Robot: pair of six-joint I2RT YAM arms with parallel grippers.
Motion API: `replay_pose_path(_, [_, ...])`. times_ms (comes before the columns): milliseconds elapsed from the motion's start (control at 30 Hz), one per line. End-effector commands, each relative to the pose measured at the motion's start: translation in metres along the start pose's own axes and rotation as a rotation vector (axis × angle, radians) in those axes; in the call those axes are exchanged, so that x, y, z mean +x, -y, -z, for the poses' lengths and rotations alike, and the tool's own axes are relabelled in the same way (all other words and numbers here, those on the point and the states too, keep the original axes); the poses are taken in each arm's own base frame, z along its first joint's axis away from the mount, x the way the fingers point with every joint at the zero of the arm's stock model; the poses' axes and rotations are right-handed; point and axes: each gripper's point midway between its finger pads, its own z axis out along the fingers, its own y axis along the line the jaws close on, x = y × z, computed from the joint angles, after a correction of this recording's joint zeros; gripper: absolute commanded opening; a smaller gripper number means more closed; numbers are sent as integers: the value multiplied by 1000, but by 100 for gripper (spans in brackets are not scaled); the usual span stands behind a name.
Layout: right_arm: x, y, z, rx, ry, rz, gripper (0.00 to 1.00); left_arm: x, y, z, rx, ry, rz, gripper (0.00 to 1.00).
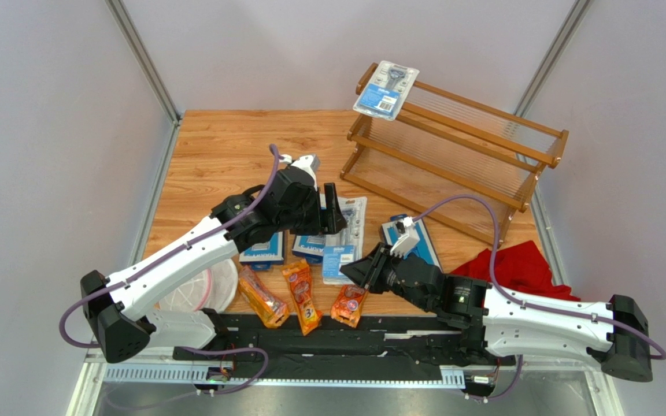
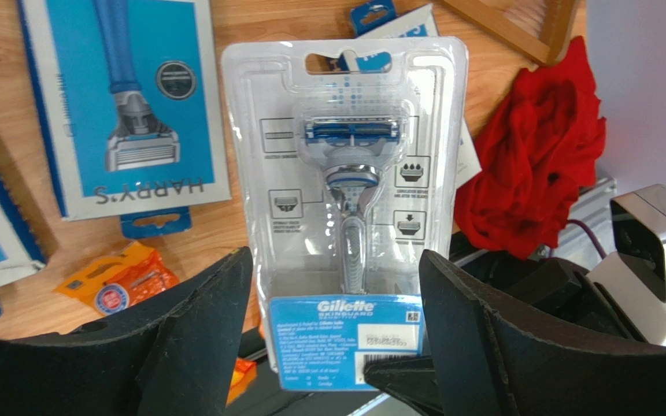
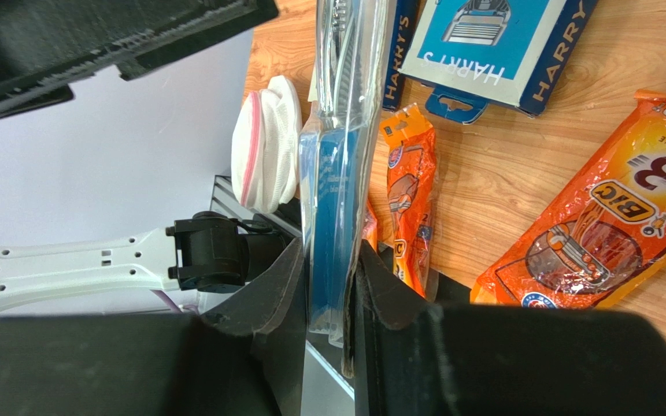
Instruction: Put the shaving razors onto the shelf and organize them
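Gillette blister pack pinched edgewise in right gripper, seemingly held aloft; left gripper spread open astride it

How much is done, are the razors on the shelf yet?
Only a little. Done: one clear pack lies on top of the shelf. In hand: the right gripper pinches the Gillette pack, and the left gripper is open around it. Left: three orange bags and the blue boxes lie on the table.
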Motion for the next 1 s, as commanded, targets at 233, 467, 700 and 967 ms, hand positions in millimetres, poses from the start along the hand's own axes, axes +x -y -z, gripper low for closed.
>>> replay_pose_path(233, [-8,-8,6,-19,17,39,0,-37,-79,65,-426,145,-145,99])
replay_pose_path(467, [-6,-19,8,-21,-31,121,0,-20,-99,62,-441,126,-111,99])
replay_pose_path(700, [-9,-43,10,-92,-50,194,0,3,-125,56,-440,84,-68,99])
replay_pose_path(967, [-29,-87,13,-127,-46,288,0,26,-151,56,-484,52,-56,99])
